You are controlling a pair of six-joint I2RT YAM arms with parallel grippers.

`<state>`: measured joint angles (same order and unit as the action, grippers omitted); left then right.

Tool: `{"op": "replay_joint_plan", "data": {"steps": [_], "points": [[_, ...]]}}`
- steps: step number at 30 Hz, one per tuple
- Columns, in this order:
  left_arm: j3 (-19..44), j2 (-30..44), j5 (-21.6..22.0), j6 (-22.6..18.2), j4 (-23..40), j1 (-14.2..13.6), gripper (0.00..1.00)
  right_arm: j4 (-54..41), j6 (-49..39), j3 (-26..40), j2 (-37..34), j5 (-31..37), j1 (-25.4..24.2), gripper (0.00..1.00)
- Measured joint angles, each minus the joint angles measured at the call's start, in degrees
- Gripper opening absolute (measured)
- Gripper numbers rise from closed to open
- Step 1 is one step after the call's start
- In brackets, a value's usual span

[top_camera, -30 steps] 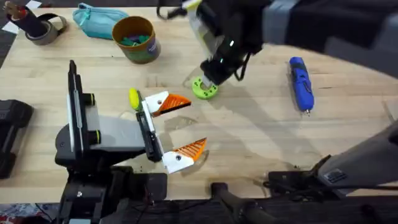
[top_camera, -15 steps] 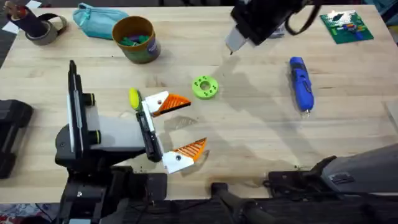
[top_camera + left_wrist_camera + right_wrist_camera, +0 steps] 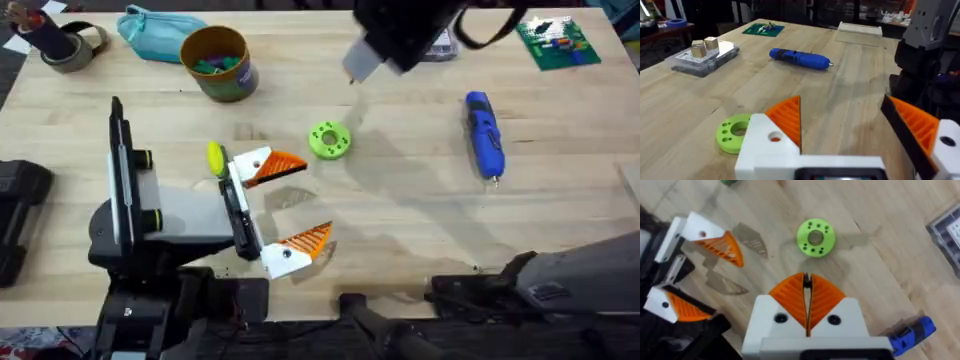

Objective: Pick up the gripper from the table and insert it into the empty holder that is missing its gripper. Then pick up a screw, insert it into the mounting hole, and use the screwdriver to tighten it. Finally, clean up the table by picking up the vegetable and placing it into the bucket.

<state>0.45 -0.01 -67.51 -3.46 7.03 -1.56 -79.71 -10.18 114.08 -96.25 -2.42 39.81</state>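
Observation:
The holder [image 3: 175, 215] is the grey-and-black body of my left gripper [image 3: 285, 205], low at the left of the table. It carries two white-and-orange fingers [image 3: 710, 240] that stand apart with nothing between them; the left wrist view shows the open gap [image 3: 845, 120]. My right gripper [image 3: 358, 65] hangs high over the table's far middle. It is shut [image 3: 806, 277], with a small dark screw-like piece pinched at the pad tips. A lime-green disc [image 3: 330, 140] lies below it. The blue screwdriver [image 3: 482, 132] lies at the right. The bucket [image 3: 235, 82] stands at the back left. A small yellow-green piece [image 3: 214, 157], perhaps the vegetable, lies by the holder.
A teal pouch [image 3: 155, 32] and a tape roll [image 3: 70, 45] sit at the back left. A green toy-brick baseplate [image 3: 555, 42] is at the back right. A clear parts box [image 3: 705, 55] stands near it. A black block [image 3: 15, 215] sits at the left edge.
My right gripper has lifted off the green disc, risen toward the back of the table and then drifted a little left, staying shut. The holder and left gripper have not moved.

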Motion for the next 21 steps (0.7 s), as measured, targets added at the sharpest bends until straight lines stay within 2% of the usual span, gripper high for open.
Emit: {"op": "replay_joint_plan", "data": {"steps": [12, 21], "points": [[0.0, 0.0, 0.0, 0.0, 0.0, 0.0, 0.990, 1.1, -2.8, 0.0, -0.4, 0.0, 12.5, 0.006], [0.0, 0.0, 0.1, 0.0, 0.0, 0.0, 0.990, 4.8, -3.7, 0.0, -0.4, 0.0, 18.2, 0.006]]}}
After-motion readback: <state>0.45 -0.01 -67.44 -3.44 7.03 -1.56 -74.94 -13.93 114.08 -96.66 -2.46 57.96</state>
